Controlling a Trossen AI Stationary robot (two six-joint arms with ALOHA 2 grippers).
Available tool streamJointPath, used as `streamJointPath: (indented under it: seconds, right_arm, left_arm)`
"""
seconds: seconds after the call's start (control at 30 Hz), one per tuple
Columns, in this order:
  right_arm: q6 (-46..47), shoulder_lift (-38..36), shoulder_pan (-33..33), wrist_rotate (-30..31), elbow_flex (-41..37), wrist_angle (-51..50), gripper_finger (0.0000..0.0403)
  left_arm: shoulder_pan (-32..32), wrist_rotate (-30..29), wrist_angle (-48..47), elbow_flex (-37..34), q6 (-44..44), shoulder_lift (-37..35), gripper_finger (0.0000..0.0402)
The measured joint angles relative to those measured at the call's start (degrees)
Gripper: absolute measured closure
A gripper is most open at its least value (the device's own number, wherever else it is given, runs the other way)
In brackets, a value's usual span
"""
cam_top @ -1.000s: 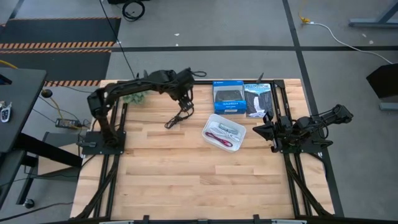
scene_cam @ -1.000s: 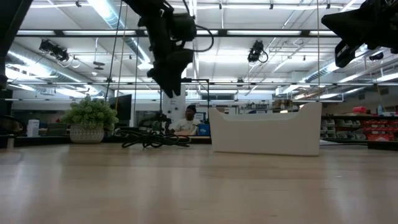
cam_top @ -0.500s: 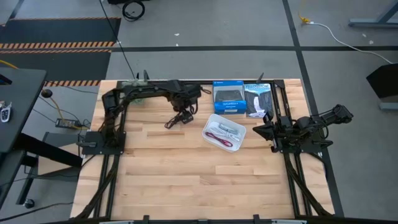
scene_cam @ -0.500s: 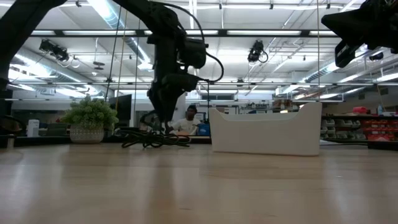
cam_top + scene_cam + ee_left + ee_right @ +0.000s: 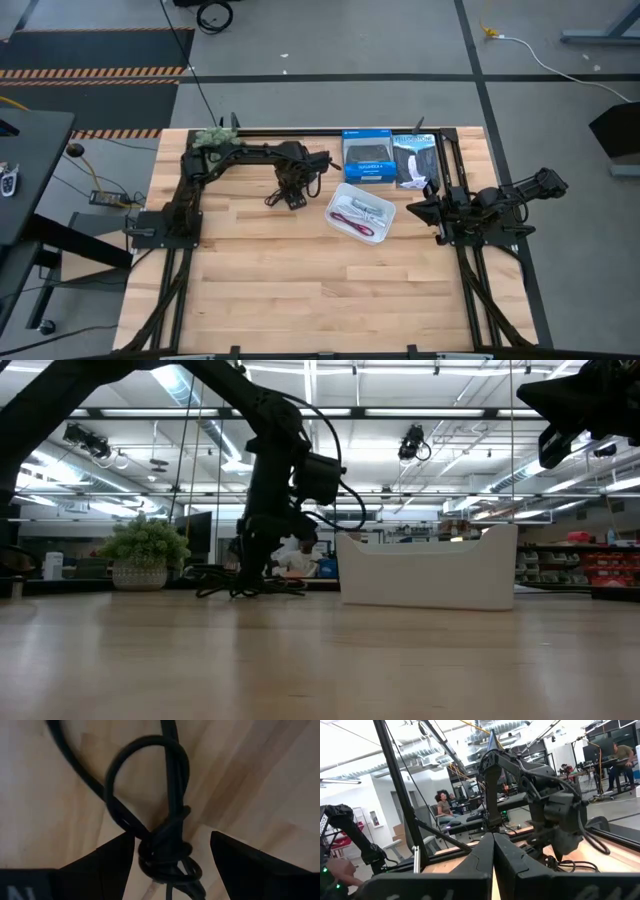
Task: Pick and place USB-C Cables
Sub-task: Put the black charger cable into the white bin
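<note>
The black USB-C cable, a small coil tied at its middle, lies flat on the wooden table left of the white tray. My left gripper is down at the table over it. In the left wrist view its open gripper has one finger on either side of the coil's wrapped middle, with no clear touch. A dark red cable and a pale one lie in the tray. The grey-blue cable cannot be made out. My right gripper waits shut right of the tray.
A blue box and a black-and-white package lie at the far edge behind the tray. A small potted plant stands at the far left corner. People sit in the room beyond the table. Bare wood stretches toward the near edge.
My left gripper has come down from well above the table to the tabletop, moving slightly toward the near edge, and now straddles the black cable. The cable has stayed where it was.
</note>
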Motion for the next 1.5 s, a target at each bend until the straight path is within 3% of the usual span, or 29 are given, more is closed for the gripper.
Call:
streamJointPath:
  seconds: [0.17, 0.43, 0.57, 0.8, 1.1, 1.3, 1.5]
  right_arm:
    - [0.0, 0.0, -0.01, 0.0, -0.01, 0.04, 0.0389]
    - [0.0, 0.01, -0.02, -0.02, 0.0, 0.02, 0.0389]
    - [0.0, 0.0, 0.0, -0.02, -0.02, 0.02, 0.0389]
    - [0.0, 0.0, 0.0, -0.02, -0.02, 0.02, 0.0389]
    - [0.0, 0.01, -0.01, -0.02, -0.01, 0.02, 0.0389]
    - [-0.01, 0.01, -0.01, -0.02, 0.0, 0.02, 0.0389]
    - [0.0, 0.0, 0.0, -0.02, 0.0, 0.02, 0.0389]
  left_arm:
    - [-0.98, -1.15, -1.62, 0.04, 2.08, 1.37, 0.0161]
    - [-1.62, -1.98, -2.69, -0.07, 3.9, 1.48, 0.0258]
    - [-1.68, -2.01, -3.38, -0.09, 5.19, 1.23, 0.0287]
    - [-1.55, -2.01, -5.05, 2.71, 5.56, -1.05, 0.0285]
    - [-3.95, -1.71, -6.38, 17.21, 8.73, -1.01, 0.0285]
    - [-7.78, -1.79, 0.53, 27.08, 17.16, -1.03, 0.0285]
    - [-12.41, 1.87, 13.49, 29.9, 20.93, -1.04, 0.0285]
